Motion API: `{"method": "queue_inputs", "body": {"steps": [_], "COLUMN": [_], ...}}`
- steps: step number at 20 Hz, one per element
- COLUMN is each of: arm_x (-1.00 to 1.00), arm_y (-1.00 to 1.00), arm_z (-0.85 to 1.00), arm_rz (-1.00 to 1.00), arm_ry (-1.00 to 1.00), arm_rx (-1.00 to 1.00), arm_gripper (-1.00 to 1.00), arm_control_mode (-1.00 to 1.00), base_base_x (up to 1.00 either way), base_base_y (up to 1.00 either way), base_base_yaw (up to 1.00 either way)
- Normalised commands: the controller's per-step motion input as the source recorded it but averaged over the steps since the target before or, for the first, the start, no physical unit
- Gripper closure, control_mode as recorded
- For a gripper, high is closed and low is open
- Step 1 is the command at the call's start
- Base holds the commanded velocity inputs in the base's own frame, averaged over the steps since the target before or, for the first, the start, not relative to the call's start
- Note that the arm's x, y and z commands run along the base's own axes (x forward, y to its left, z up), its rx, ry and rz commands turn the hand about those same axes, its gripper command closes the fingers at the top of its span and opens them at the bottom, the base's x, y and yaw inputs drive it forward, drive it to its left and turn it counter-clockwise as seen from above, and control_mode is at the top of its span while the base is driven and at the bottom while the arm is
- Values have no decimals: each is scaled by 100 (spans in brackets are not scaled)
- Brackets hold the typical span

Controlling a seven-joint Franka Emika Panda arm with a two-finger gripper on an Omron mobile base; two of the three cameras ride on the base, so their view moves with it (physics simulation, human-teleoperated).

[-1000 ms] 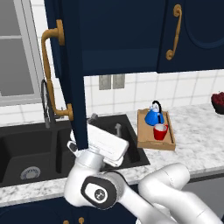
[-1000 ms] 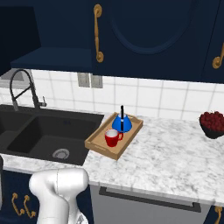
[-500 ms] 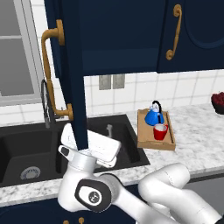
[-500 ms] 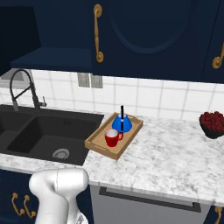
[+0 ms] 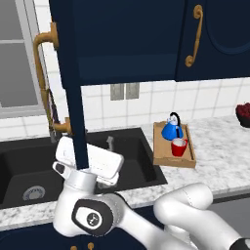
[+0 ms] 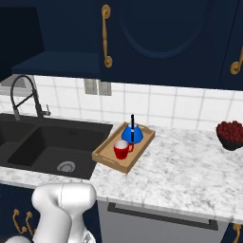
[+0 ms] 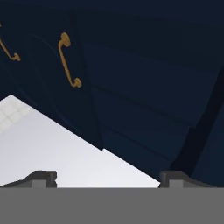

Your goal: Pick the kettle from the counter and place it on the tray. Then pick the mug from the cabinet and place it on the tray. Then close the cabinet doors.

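The blue kettle [image 6: 132,134] and the red mug [image 6: 122,150] stand together on the wooden tray [image 6: 106,156], which lies on the marble counter [image 6: 190,171] right of the sink; from the left base view I find the kettle [image 5: 172,130], mug [image 5: 179,147] and tray [image 5: 161,158] too. The left cabinet door [image 5: 73,97] hangs open, edge-on, its brass handle [image 5: 46,83] facing left. The right cabinet door [image 6: 161,42] is closed. My white hand [image 5: 100,165] sits just at the open door's lower end. My gripper [image 7: 108,178] is open and holds nothing, facing the cabinet's dark navy inside.
A black double sink [image 6: 42,142] with a tall faucet [image 6: 21,92] lies below the open cabinet shelf [image 6: 57,64]. A dark bowl of red fruit [image 6: 230,135] stands far right on the counter. A window [image 5: 17,63] is at the left.
My hand has slid left to the lower end of the open door. Kettle, mug and tray have not moved.
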Motion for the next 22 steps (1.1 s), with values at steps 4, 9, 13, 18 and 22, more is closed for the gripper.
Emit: {"method": "queue_inputs", "body": {"steps": [4,9,13,18,22], "arm_x": [0,0,0,-1,0], "arm_y": [40,32,33,31,28], "arm_z": [0,-18,-25,15,37], "arm_rz": [0,3,6,3,0], "arm_ry": [0,0,0,-3,-2], "arm_rx": [0,0,0,0,0], "arm_gripper": [-100,-100,-100,-100,-100], "arm_control_mode": [-100,-100,-100,-100,-100], "base_base_x": [0,0,0,0,0], "base_base_y": [0,0,0,0,0], "base_base_yaw": [0,0,0,0,0]}}
